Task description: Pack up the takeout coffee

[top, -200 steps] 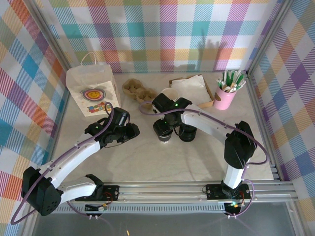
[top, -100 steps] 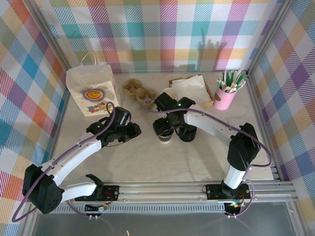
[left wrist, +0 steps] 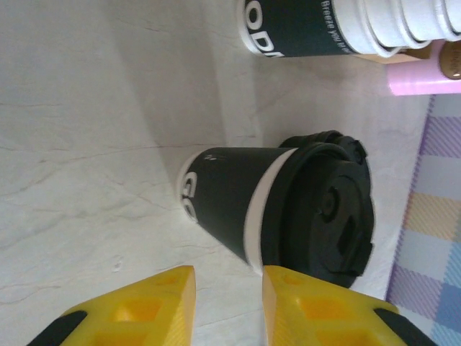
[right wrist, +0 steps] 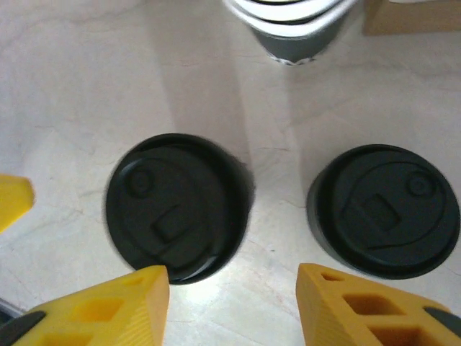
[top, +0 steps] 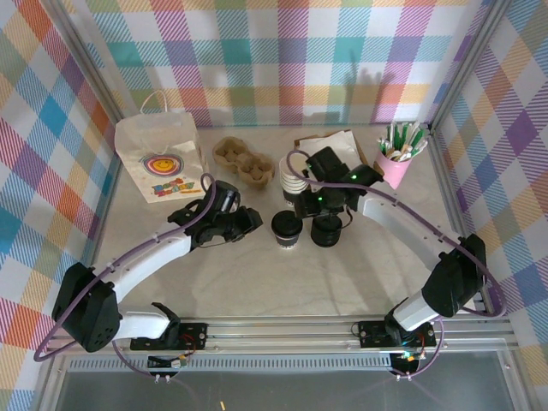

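We see the coffee cup [top: 287, 229] upright on the desk [top: 257, 287], near the centre of the top view, with its black lid [right wrist: 175, 207] on. In the left wrist view the cup sits mid-frame, dark base to the left and lid to the lower right. The right wrist view looks down on the lid, left of centre.

Just right of the cup in the top view is a squat stack of lids [top: 326, 229]; in the right wrist view a strip of desk shows between the two. Just above both in the top view is a stack of lidless cups [top: 293, 178].

The left arm [top: 145, 257] reaches in from the lower left. Its jaws point at the cup, a little apart with nothing between them. The cup is just ahead and untouched.

The right arm [top: 402, 223] comes in from the lower right. Its jaws are wide apart and empty, hanging above the desk. One yellow finger [right wrist: 101, 310] is at the cup's lower edge in that frame, and the other is below the lid stack.

Further out:
- Paper bag [top: 161, 158] with a smiley face, upper left.
- Cardboard cup tray [top: 240, 157], just right of the bag.
- Box of napkins [top: 338, 147], upper centre.
- Pink pot of straws and stirrers, upper right.
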